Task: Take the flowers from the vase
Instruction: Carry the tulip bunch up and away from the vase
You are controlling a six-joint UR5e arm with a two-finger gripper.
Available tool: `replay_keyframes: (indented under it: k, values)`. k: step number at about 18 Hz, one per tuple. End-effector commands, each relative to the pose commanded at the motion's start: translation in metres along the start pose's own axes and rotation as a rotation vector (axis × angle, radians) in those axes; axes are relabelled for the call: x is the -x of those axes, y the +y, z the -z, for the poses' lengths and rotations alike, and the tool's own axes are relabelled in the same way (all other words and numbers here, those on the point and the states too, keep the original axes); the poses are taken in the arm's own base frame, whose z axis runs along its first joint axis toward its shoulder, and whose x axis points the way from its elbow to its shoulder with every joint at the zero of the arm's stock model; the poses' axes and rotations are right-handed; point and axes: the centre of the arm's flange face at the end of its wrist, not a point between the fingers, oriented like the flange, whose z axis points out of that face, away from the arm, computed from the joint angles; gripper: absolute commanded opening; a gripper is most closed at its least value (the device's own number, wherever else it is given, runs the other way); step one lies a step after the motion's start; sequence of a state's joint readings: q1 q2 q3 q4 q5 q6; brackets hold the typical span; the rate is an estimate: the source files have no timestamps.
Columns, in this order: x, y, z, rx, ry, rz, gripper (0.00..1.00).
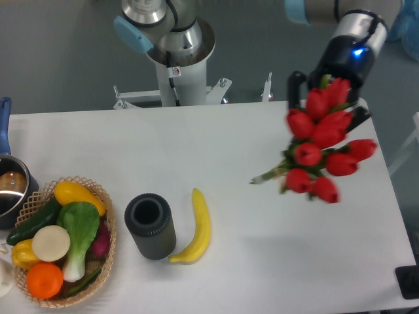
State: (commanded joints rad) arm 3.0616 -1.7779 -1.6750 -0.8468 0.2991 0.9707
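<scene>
The flowers (325, 146), a bunch of red tulip buds with green stems sticking out to the left, hang in the air over the right part of the white table (262, 229). My gripper (327, 104) is shut on the flowers from above and behind, its fingers mostly covered by the buds. The vase (150, 226), a dark ribbed cylinder, stands upright at the lower left with its round mouth showing nothing inside. It is far from the gripper.
A yellow banana (197, 227) lies just right of the vase. A wicker basket (105, 261) of vegetables and fruit sits at the left edge. A steel pot (9, 186) with a blue handle is at the far left. The arm's base (178, 52) stands at the back.
</scene>
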Motion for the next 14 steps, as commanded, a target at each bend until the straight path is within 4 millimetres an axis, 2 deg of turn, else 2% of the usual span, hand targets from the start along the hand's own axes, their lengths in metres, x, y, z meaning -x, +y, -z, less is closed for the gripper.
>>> replay_keyframes:
  k: [7,14]
  values:
    - [0.018,0.020,0.024,-0.002,-0.044,0.002,0.33]
    - [0.021,0.032,0.027,0.021,-0.062,0.022,0.33]
